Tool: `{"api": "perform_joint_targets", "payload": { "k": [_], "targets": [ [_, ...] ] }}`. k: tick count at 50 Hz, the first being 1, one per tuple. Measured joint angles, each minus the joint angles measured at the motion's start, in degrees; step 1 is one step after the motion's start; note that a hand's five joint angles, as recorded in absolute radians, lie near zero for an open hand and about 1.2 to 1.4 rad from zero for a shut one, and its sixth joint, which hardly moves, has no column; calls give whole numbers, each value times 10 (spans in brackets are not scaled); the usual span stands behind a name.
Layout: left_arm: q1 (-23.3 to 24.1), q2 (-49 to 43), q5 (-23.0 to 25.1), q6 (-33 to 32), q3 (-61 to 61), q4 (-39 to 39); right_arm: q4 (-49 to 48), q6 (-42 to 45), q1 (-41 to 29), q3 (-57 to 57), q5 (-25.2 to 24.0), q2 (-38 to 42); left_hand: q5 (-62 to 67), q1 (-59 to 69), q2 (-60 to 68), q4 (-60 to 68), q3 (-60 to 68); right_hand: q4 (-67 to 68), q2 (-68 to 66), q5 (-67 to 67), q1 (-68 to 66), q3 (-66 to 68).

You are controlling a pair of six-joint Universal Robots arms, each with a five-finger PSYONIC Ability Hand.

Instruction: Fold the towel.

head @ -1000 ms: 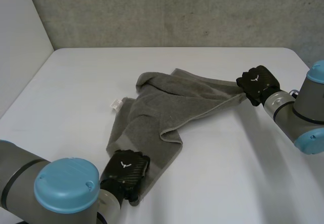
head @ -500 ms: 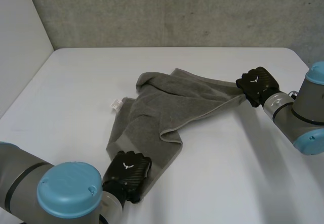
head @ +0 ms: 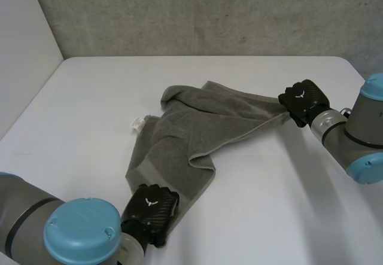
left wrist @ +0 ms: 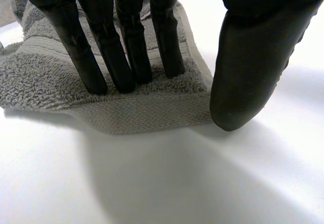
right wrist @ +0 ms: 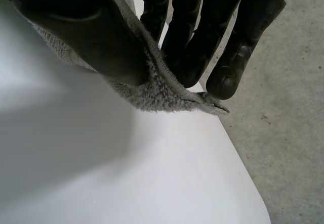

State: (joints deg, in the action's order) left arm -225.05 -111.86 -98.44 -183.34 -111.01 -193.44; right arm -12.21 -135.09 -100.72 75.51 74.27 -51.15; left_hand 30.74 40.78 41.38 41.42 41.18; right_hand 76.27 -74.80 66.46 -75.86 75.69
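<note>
A grey towel [head: 197, 127] lies crumpled on the white table [head: 269, 211], partly doubled over itself. My left hand [head: 151, 207] rests on its near corner. In the left wrist view its straight fingers [left wrist: 121, 57] press down on the towel [left wrist: 126, 114], while the thumb [left wrist: 253, 72] stands on the table just beside the corner's edge. My right hand [head: 305, 102] is at the towel's far right corner. There the thumb [right wrist: 86, 32] and fingers pinch the towel [right wrist: 152, 95], holding that corner slightly above the table.
A small white label [head: 137, 122] sticks out of the towel's left edge. A grey wall runs behind the table's far edge, and the table's right edge lies close to my right arm [head: 353, 139].
My left hand has slid a little toward the table's near edge along the towel's corner. The right hand and the towel have barely moved.
</note>
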Motion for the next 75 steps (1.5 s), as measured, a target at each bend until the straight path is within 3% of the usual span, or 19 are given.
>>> {"api": "perform_joint_targets", "payload": {
  "k": [10,18,21,53,64,75],
  "targets": [
    [0,-12,-1,-2,7,-14,0,0,0,1,0,0,60,72,68,67,68,0,0,0,0,0],
    [0,-19,-2,-32,7,-44,0,0,0,1,0,0,320,305,315,312,309,0,0,0,0,0],
    [0,-21,-3,-42,7,-55,1,0,0,1,0,0,348,321,342,353,340,0,0,0,0,0],
    [-25,25,0,-48,26,-65,4,-1,-2,4,1,-14,349,322,342,357,345,0,0,-1,0,0],
    [-104,-16,0,-49,50,-72,3,-1,-3,4,1,-12,353,335,342,358,345,0,0,-1,0,0],
    [-127,-34,0,-49,51,-71,3,-1,-4,4,2,-11,353,335,342,358,345,0,0,-1,0,0]
  ]
}}
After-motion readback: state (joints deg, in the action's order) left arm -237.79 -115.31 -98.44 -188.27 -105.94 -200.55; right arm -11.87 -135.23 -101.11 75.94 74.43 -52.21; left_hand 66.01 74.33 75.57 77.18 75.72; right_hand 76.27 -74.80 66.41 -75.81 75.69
